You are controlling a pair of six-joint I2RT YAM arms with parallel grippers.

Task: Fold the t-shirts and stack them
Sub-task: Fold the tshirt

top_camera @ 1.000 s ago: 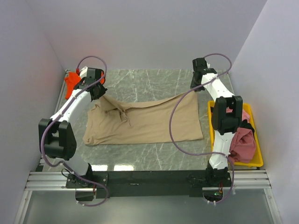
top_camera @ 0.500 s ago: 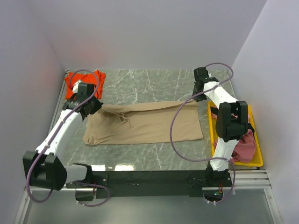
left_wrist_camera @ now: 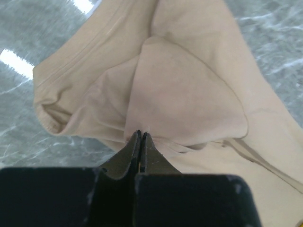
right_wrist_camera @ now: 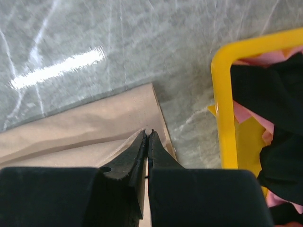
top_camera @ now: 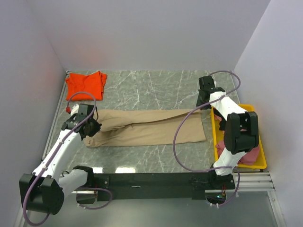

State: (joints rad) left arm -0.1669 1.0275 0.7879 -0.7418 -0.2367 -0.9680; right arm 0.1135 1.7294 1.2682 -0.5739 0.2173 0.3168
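The large tan t-shirt (top_camera: 151,130) lies in a long band across the table, its far half doubled over toward me. My left gripper (top_camera: 91,127) is shut on a bunched fold at its left end, seen close up in the left wrist view (left_wrist_camera: 141,134). My right gripper (top_camera: 203,103) is shut on the shirt's upper right corner (right_wrist_camera: 149,132), just above the cloth. The orange-red t-shirt (top_camera: 85,84) lies folded at the back left. Pink cloth (top_camera: 252,155) and a dark shirt (right_wrist_camera: 270,90) are piled in the tray.
The yellow tray (top_camera: 214,137) stands along the right edge, its rim (right_wrist_camera: 222,94) close beside my right gripper. Grey walls close the table on the left, back and right. A black rail runs along the near edge.
Both arms have swung toward the near side, drawing the tan shirt's far edge down over the rest. The left arm has cleared the orange-red shirt, which now shows whole.
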